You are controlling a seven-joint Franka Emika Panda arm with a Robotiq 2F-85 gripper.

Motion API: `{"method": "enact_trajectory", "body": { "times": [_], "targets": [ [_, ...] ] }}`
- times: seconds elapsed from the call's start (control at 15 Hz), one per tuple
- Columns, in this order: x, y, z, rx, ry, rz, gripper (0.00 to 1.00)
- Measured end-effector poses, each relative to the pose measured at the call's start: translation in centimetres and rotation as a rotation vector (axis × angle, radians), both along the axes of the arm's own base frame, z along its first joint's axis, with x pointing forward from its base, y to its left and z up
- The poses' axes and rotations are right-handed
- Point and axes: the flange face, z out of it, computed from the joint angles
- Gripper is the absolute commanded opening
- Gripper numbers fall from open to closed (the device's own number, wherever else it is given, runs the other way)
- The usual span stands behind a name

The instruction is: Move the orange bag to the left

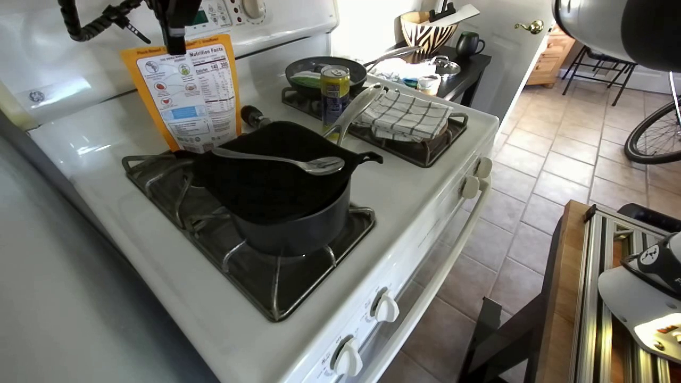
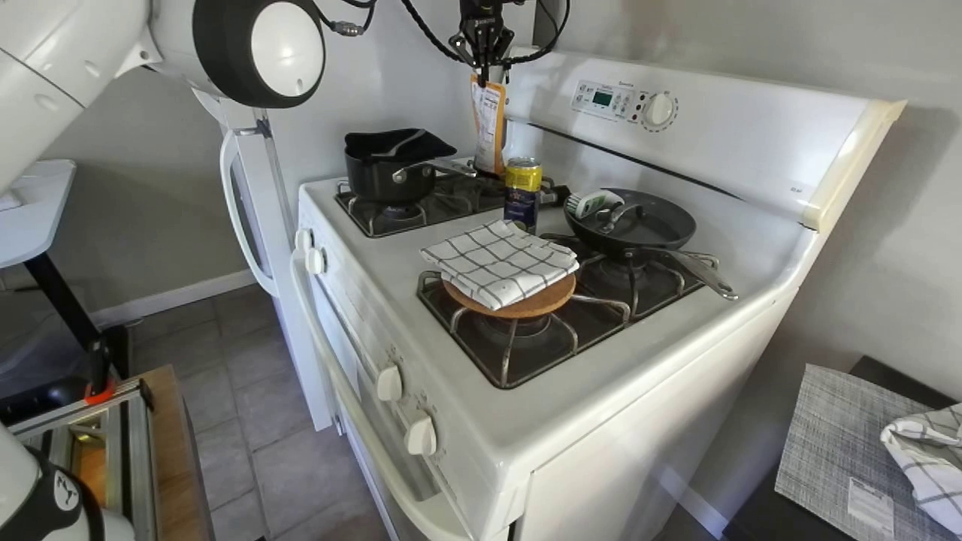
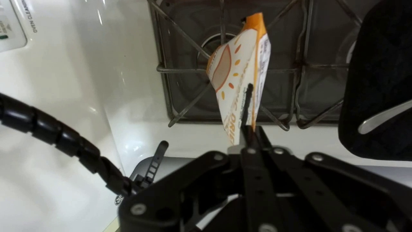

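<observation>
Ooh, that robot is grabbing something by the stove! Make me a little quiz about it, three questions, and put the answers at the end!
1. True or false: the can stands upright.
2. What shape is the brown mat under the folded checked cloth on the stove? A) square B) round C) star
3. Fill in: the fingers pinch the orange bag at its ____ edge.

Key: 1. True. 2. B. 3. top.

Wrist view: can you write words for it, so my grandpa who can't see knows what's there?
A black robot gripper pinches the orange bag by its top edge, over a stove grate. On the right of the picture, a silvery spoon handle lies on something black; on the left, there's a ribbed black cable.
</observation>
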Motion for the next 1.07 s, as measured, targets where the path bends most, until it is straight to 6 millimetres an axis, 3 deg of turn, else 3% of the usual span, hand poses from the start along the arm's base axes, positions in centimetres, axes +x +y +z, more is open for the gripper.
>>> {"method": "enact_trajectory", "body": {
  "times": [0.33, 0.53, 0.67, 0.87, 1.07],
  "targets": [
    [0.0, 0.2, -0.3, -0.003, 0.001, 0.025, 0.63],
    [-0.2, -0.2, 1.2, 0.016, -0.014, 0.024, 0.87],
    [-0.8, -0.8, 3.9, 0.06, -0.037, 0.026, 0.99],
    [-2.5, -2.1, 9.3, 0.155, -0.073, 0.038, 1.0],
    [-3.9, -5.1, 14.8, 0.236, -0.126, -0.005, 1.0]
  ]
}}
